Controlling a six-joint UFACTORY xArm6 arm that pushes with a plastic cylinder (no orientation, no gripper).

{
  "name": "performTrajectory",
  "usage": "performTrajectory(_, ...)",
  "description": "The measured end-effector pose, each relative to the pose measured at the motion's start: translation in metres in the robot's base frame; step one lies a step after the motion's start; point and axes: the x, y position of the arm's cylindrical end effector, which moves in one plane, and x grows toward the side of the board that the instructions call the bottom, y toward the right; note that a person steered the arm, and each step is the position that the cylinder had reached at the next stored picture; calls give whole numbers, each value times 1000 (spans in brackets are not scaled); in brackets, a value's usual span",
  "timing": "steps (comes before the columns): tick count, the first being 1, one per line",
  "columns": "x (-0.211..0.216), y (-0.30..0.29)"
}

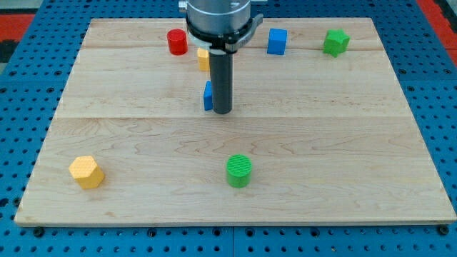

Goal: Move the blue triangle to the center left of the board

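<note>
My tip (222,111) has no fingers and holds nothing; it sits against the blue triangle (208,96), which shows at its 9 o'clock, mostly hidden, near the tabletop (143,143) centre. I judge an off-centre push toward 9 o'clock could spin the block off my tip.

The arm's metal-collared head (218,18) enters from the view's top. A straight dark rod (221,75) hangs upright below it. My tip (222,112) sits directly beneath the head, down at the board surface.
</note>
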Motion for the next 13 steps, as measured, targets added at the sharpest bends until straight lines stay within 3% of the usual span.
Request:
performTrajectory(6, -22, 31)
performTrajectory(8, -22, -33)
performTrajectory(13, -22, -115)
